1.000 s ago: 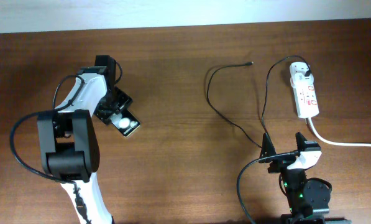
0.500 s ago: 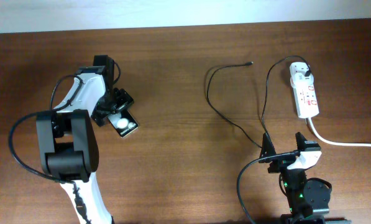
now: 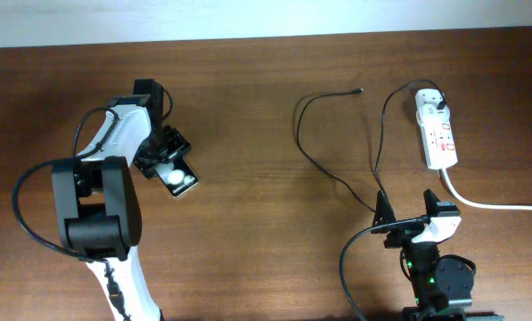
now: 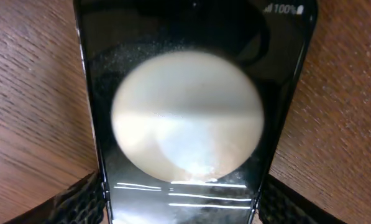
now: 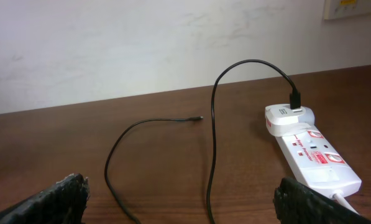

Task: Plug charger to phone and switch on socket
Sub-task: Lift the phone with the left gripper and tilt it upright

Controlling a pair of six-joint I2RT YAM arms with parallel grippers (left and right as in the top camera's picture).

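Observation:
The black phone lies on the wooden table at the left and fills the left wrist view, its screen showing a round white image. My left gripper straddles its far end, with both fingers against the phone's sides. The charger's thin black cable loops across the table from its white plug head, which sits in the white socket. The connector tip lies free. The right wrist view shows the cable, the plug head and the socket. My right gripper is open and empty at the front.
The socket's thick white cord runs off to the right edge. A pale wall stands behind the table's far edge. The left arm's black base stands at the front left.
My left gripper has opened slightly on the phone's end, and the phone has shifted a little. The right arm, cable and socket have not moved.

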